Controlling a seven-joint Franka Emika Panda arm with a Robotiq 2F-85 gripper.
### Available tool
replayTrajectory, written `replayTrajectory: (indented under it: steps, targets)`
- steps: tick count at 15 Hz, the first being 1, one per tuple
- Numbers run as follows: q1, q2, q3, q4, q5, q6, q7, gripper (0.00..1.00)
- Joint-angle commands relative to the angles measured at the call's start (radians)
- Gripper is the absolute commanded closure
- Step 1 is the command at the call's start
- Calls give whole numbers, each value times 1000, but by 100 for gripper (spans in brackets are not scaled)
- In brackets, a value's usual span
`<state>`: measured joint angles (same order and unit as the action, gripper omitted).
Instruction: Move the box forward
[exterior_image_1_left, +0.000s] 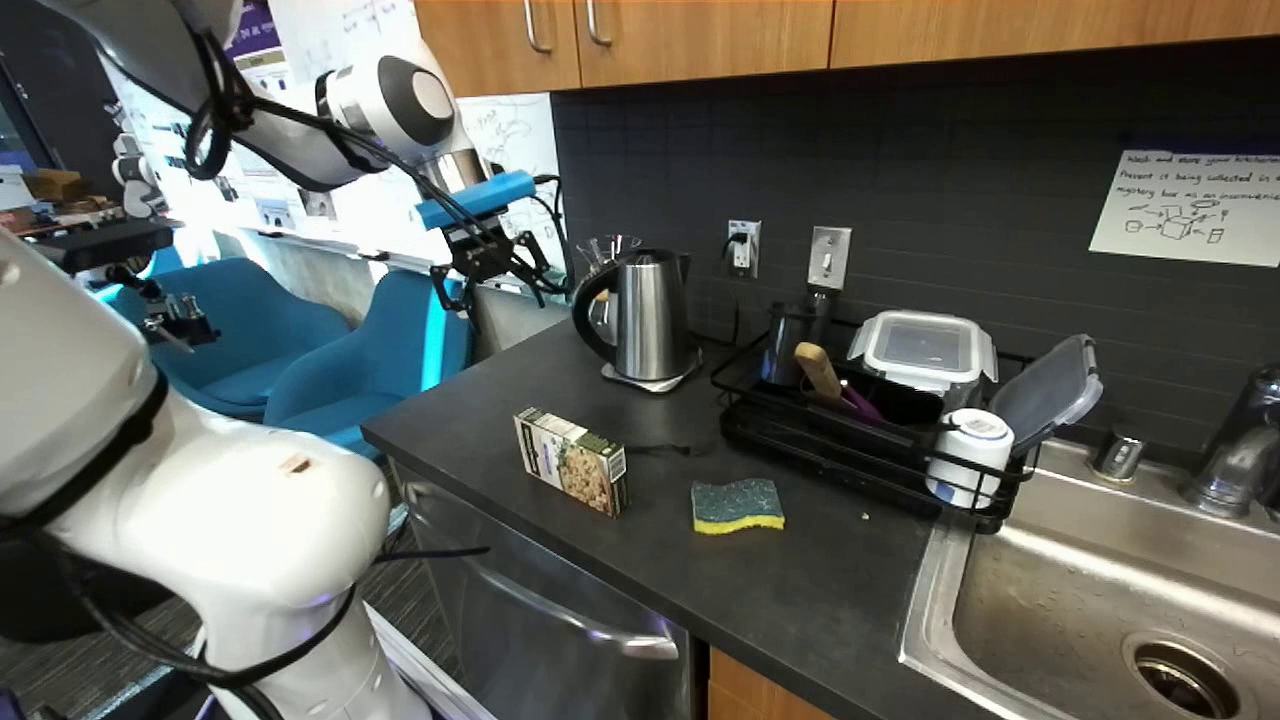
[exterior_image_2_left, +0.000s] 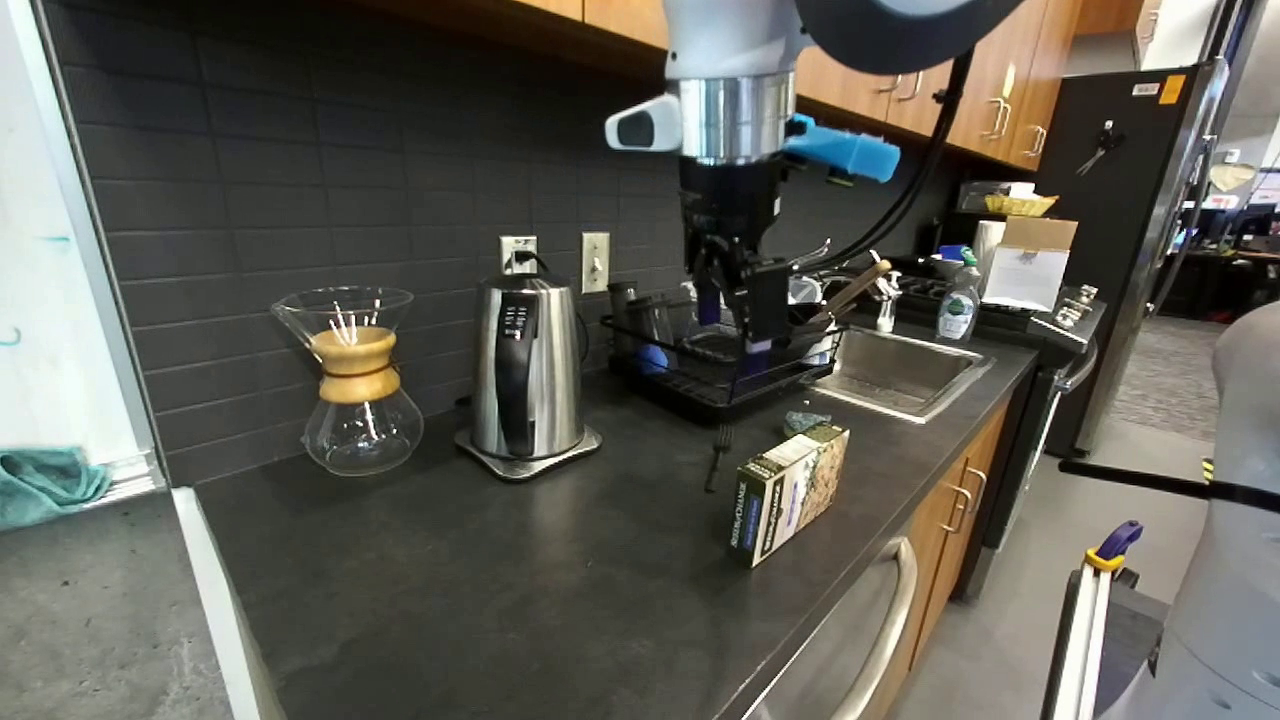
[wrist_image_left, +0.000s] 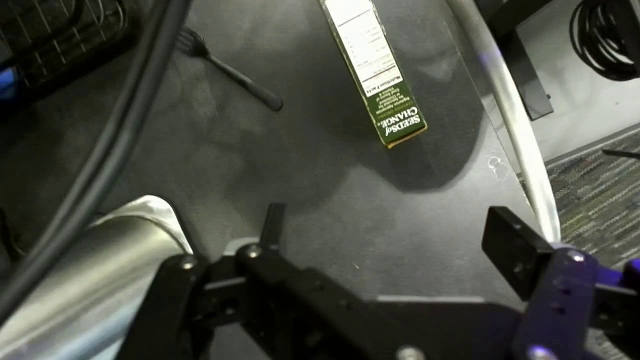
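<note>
The box, a small printed carton with green ends, stands upright on its narrow side on the dark counter, near the front edge, in both exterior views (exterior_image_1_left: 572, 462) (exterior_image_2_left: 790, 492). From the wrist view the box (wrist_image_left: 372, 65) shows its nutrition-label side and "Seeds of Change" end; its far end is cut off by the frame. My gripper (wrist_image_left: 387, 220) hangs in the air over the counter, apart from the box, jaws wide with nothing between them. An exterior view has the gripper (exterior_image_1_left: 498, 288) raised higher than the box, off toward the blue chairs.
A steel kettle (exterior_image_1_left: 650, 320) stands behind the box on its base. A sponge (exterior_image_1_left: 738, 508) and a black fork (wrist_image_left: 235, 75) lie nearby. Farther along are a loaded dish rack (exterior_image_1_left: 830, 445) and the sink (exterior_image_1_left: 1090, 590). A glass carafe (exterior_image_2_left: 362, 430) sits by the wall.
</note>
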<state>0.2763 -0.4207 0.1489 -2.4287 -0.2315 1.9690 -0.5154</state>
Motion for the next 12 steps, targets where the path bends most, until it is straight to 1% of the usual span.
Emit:
replayTrajectory:
  steps: [1,5,12]
  targets:
    - [-39,-78,-40,-50,23,11,106,0]
    - [-87,-121,-58,-74,26,9,255,0]
    - [-154,-165,-39,-101,41,19,571,0]
